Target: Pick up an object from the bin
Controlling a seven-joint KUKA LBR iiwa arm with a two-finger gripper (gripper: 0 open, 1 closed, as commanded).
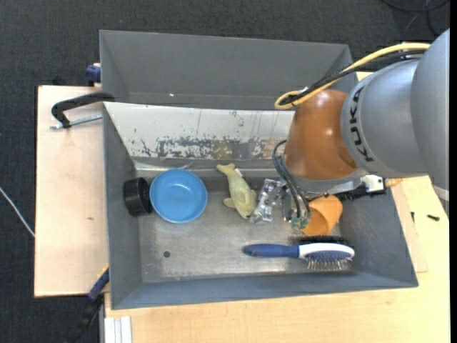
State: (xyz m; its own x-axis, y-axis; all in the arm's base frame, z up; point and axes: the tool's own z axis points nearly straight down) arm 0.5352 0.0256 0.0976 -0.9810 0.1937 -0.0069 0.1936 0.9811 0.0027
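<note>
My gripper hangs low over the bin's right half, its metal fingers spread apart with nothing between them. A pale yellow-green dolphin-shaped toy lies just left of the fingers, close to the left one. An orange cup lies on its side just right of the fingers, partly hidden by them. In front of the gripper lies a hairbrush with a blue handle and a white head.
A blue bowl stands at the bin's left, with a black round cap beside it against the left wall. The arm and its orange cover hide the bin's back right corner.
</note>
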